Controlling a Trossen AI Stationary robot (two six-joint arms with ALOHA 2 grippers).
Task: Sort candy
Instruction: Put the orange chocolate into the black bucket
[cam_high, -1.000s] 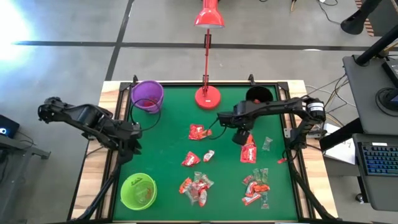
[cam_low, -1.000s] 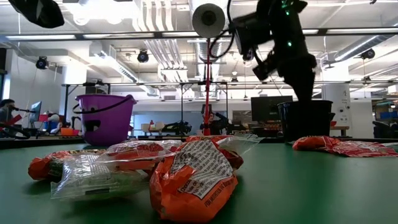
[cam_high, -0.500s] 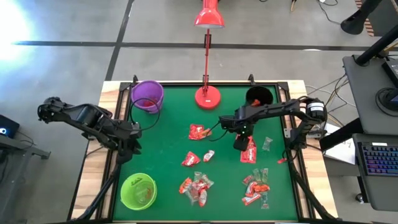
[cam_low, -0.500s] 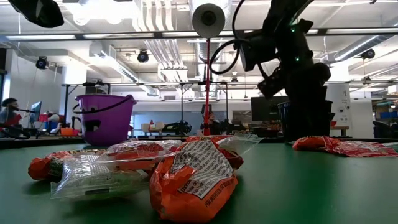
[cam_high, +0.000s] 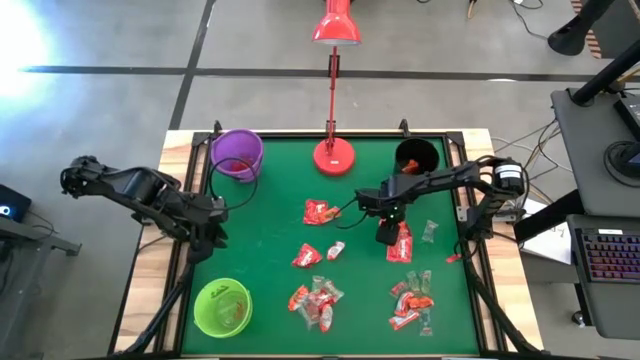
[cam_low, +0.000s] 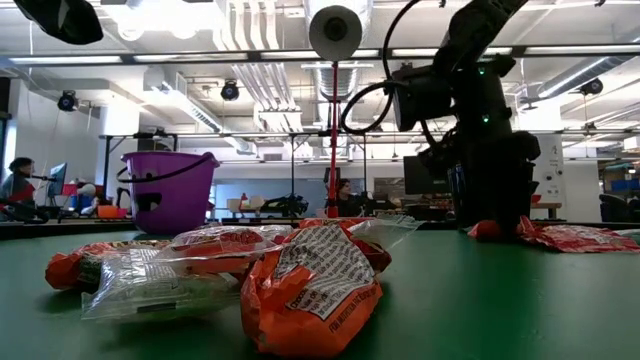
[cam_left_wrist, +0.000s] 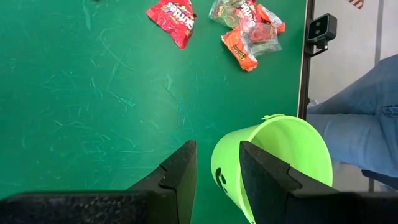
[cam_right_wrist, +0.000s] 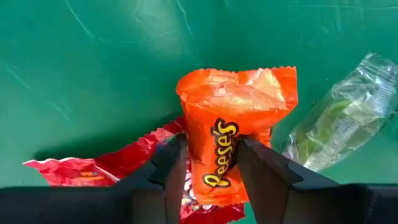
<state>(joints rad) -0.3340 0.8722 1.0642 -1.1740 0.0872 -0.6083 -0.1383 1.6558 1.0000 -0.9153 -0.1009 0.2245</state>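
Note:
Candy lies scattered on the green table: an orange packet (cam_right_wrist: 236, 106) rests on top of a red packet (cam_right_wrist: 124, 168), and other packets (cam_high: 315, 300) lie nearer the front edge. My right gripper (cam_right_wrist: 213, 146) points straight down at table level, open, with one finger on either side of the orange packet. In the low view it (cam_low: 490, 215) stands at the red packet (cam_low: 560, 237). My left gripper (cam_left_wrist: 217, 149) hangs open and holds nothing at the table's left, above the green bucket (cam_left_wrist: 273, 162). My right gripper comes from above with its fingers (cam_right_wrist: 177, 155) close against the lower part of the orange packet (cam_right_wrist: 214, 149), one on each side. Whether they touch it, I cannot tell. The packet lies flat on the red packet, which lies on the table.
A purple bucket (cam_high: 237, 153) stands at the far left, a black cup (cam_high: 415, 155) at the far right and a red lamp base (cam_high: 334, 156) between them. A clear packet (cam_high: 430, 231) lies just right of my right gripper. Another candy pile (cam_high: 412, 300) sits front right.
My right gripper has come down from well above the table to table level at the orange and red packets, and has tipped until it points straight down. The candy has stayed where it was.

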